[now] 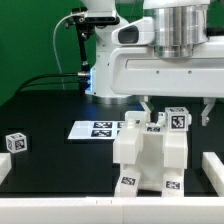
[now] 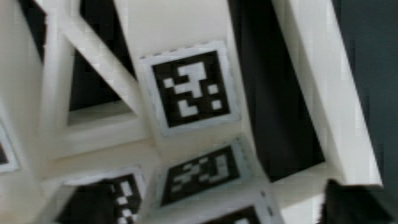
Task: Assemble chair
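While the tool hangs spread wide just above the partly built chair, which stands on the black surface near the marker board, close both fingers on the tagged block already between them.

Bright even light, white parts glaring, wrist view blurred

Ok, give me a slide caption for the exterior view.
Open gripper hovering above the partly assembled white chair, marker board behind, one loose tagged block at the exterior view's left.
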Available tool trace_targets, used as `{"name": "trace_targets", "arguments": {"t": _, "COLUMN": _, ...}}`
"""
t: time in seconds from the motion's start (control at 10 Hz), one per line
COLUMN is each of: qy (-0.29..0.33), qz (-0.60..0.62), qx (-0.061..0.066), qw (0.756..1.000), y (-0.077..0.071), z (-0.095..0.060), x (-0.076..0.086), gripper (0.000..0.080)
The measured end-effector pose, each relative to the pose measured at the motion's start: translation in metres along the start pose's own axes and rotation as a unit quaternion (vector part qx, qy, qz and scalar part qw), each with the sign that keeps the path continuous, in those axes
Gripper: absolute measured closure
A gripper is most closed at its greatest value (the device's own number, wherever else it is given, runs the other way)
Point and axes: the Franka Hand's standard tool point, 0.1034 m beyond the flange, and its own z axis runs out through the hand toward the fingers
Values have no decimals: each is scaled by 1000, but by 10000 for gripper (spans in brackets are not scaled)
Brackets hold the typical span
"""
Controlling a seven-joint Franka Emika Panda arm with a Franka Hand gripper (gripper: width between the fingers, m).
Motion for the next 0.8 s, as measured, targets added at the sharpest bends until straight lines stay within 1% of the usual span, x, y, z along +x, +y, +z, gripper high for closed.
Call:
{"name": "trace_targets", "arguments": {"t": 0.2, "qy": -1, "qz": 62, "qx": 0, "qw": 998, "y": 0, "z": 1, "x": 0, "gripper": 534}}
{"name": "trace_targets", "arguments": {"t": 0.4, "qy": -1, "qz": 116, "qx": 2, "qw": 993, "y": 0, "z": 1, "x": 0, "gripper": 537}}
{"name": "trace_targets", "arguments": {"t": 0.5, "qy": -1, "qz": 171, "qx": 2, "qw": 985, "y": 3, "z": 1, "x": 1, "gripper": 537}}
{"name": "trace_targets", "arguments": {"t": 0.7, "qy": -2, "qz": 288, "qx": 3, "qw": 958, "y": 3, "z": 1, "x": 2, "gripper": 537}}
{"name": "trace_targets", "arguments": {"t": 0.8, "qy": -3, "qz": 347, "qx": 9, "qw": 938, "y": 5, "z": 1, "x": 3, "gripper": 537}}
